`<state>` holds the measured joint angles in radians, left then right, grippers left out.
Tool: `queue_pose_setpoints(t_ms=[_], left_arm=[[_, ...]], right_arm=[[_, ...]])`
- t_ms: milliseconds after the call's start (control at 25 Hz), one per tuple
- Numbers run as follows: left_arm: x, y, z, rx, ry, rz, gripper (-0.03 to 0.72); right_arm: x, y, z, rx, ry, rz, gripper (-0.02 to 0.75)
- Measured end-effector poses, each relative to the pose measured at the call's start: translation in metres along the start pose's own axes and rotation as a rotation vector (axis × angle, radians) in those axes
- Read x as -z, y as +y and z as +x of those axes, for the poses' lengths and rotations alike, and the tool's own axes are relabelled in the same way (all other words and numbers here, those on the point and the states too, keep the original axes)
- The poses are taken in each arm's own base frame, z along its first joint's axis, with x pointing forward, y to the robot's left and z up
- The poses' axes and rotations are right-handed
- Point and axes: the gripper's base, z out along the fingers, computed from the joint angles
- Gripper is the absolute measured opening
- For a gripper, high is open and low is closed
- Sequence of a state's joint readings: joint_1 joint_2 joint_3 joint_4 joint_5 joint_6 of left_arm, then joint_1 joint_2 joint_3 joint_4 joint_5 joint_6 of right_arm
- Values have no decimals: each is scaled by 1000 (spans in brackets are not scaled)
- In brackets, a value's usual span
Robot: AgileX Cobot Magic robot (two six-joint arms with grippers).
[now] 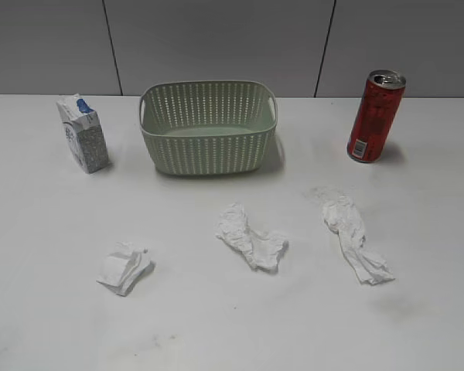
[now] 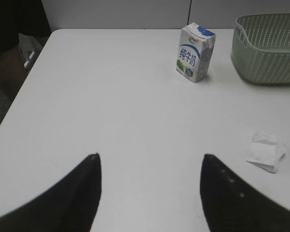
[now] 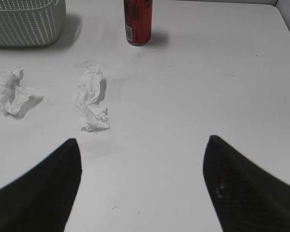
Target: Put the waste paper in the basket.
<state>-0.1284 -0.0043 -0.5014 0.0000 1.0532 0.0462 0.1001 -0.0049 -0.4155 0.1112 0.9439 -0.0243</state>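
Both jaws are held wide apart and hold nothing above the bench; three wads of waste paper lie before the basket.

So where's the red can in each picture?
Exterior view: red can stands upper right, right of the green basket.
Left wrist view: not in it.
Right wrist view: top centre, right of the basket.
Shared landmark: the basket.
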Motion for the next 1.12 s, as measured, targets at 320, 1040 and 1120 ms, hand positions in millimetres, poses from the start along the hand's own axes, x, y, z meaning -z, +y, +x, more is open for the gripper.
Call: queue_pose_setpoints(t_ms=[320, 1040, 1120], left_arm=[[0, 0, 0, 0, 0, 0, 489], [0, 0, 0, 0, 0, 0, 489], [0, 0, 0, 3, 0, 5, 489]], right_arm=[[0, 0, 0, 0, 0, 0, 590], [-87, -6, -46, -49, 264, 12, 590], [-105, -7, -51, -46, 330, 12, 590]])
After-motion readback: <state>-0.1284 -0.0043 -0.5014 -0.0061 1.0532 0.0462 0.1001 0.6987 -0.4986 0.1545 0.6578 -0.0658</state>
